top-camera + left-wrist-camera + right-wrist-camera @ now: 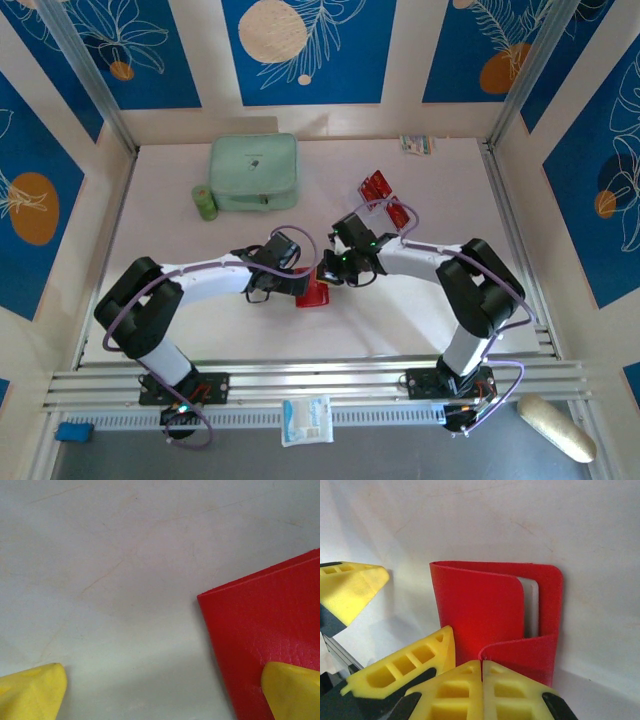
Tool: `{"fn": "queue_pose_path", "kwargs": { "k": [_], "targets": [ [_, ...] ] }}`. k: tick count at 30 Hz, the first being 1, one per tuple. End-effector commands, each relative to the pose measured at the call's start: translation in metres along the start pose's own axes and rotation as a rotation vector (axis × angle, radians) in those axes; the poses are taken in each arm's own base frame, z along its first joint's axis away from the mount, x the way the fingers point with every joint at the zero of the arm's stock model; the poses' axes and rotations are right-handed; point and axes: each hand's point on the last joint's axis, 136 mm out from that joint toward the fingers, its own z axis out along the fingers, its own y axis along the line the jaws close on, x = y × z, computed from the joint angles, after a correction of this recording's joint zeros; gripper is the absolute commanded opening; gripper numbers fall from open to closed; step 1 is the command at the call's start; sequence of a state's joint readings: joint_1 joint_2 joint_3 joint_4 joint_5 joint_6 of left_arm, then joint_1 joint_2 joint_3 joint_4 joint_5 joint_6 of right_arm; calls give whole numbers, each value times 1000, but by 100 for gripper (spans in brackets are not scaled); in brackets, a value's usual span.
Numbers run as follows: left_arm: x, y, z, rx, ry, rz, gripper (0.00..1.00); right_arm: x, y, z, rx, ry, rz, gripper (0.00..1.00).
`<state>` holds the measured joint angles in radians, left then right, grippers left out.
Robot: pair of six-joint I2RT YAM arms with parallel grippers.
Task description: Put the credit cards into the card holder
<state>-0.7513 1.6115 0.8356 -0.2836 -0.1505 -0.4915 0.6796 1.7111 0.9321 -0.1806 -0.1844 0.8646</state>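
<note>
Red card holder (pixel 480 605) is lying near the middle of the counter (pixel 450 180), between my two wrists. My right gripper (pixel 482 672) is pinching its near flap, with the jaws pressed together on the thin red edge as far as I can tell. That flap is curling up and the holder is gaping slightly, showing a pale sleeve (pixel 531 605) inside. My left gripper (pixel 160 695) is standing wide and gripping nothing. One yellow fingertip (pixel 292 690) is sitting over a corner of the holder and the other over bare counter. The credit cards (pixel 385 198) are lying farther back on the right, well apart from the holder, so none is going in yet.

I am judging this step to be opening and steadying the holder. To do it well, I should be lifting the flap gently, only enough to bare the sleeve mouth, while pressing the left fingertip down on the body so it is not sliding or folding shut. Pulling hard is risking the thin flap slipping out of the pinch.

Both my arms are bending with elbows out to the sides. The forearms are reaching inward and low, with the wrists nearly meeting over the holder.
</note>
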Motion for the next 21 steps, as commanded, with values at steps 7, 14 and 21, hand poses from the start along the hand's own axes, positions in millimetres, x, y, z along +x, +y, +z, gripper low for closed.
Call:
{"fn": "queue_pose_path", "kwargs": {
  "k": [7,14,21],
  "targets": [
    [37,18,11,-81,114,32,100,14,-4,16,18,46,-4,0],
    [36,18,10,-78,111,29,100,23,-29,19,63,46,38,0],
    [36,18,10,-78,112,30,100,21,-52,17,72,29,111,0]
  ]
}}
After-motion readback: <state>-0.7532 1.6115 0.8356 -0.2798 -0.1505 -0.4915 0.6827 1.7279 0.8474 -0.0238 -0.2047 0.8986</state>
